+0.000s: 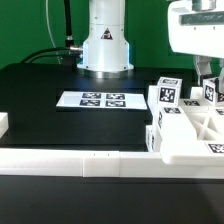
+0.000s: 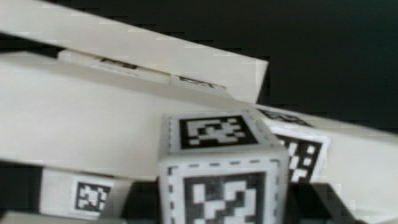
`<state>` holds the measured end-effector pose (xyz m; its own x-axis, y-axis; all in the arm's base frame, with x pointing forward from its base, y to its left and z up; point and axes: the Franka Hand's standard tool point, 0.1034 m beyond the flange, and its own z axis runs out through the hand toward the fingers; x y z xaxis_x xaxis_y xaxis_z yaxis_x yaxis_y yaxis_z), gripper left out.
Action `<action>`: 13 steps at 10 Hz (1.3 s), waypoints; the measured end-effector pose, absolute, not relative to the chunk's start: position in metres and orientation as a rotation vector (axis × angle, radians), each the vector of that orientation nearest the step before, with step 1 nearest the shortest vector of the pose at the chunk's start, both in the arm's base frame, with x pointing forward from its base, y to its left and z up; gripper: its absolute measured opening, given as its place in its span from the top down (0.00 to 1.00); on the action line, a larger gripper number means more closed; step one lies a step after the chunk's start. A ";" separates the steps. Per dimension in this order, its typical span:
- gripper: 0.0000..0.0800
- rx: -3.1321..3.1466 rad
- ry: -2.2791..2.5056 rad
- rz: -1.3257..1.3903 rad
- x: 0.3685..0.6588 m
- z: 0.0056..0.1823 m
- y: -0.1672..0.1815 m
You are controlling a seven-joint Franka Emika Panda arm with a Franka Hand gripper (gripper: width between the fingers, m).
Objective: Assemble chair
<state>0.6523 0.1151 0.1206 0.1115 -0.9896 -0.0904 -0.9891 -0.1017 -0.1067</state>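
1 chair [image 1: 190,125], 1 marker board [image 1: 97,100], 1 border rail [image 1: 70,160], 1 gripper [image 1: 207,72].

Your exterior view is evenly and brightly lit; the white chair [image 1: 190,125] stands out sharply against the dark counter [image 1: 40,90], with soft shadows. Your wrist view is dimmer, soft and blurred, especially the nearest tagged post [image 2: 222,165].

The chair [image 1: 187,125] is seen as white plastic, smooth with a faint sheen, its tags [image 1: 166,95] printed matt black on white. The table [image 1: 40,95] is covered in matt black, with faint glare seen near the arm's base. The rail [image 1: 70,161] is shown as smooth white plastic too. The marker board [image 1: 100,100] looks thin, flat and matt. The arm's base [image 1: 105,45] is finished in glossy white.
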 end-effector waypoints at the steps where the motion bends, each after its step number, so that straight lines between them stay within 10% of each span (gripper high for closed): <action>1: 0.64 -2.143 2.110 0.011 0.653 0.121 0.114; 4: 0.57 -2.127 2.128 0.013 0.653 0.121 0.114; 6: 0.23 -2.232 2.019 0.005 0.653 0.121 0.113; 13: 0.19 -2.699 1.346 -0.049 0.653 0.121 0.116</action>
<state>0.6527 0.1161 0.1213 0.6029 -0.7973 -0.0268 -0.7933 -0.5957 -0.1256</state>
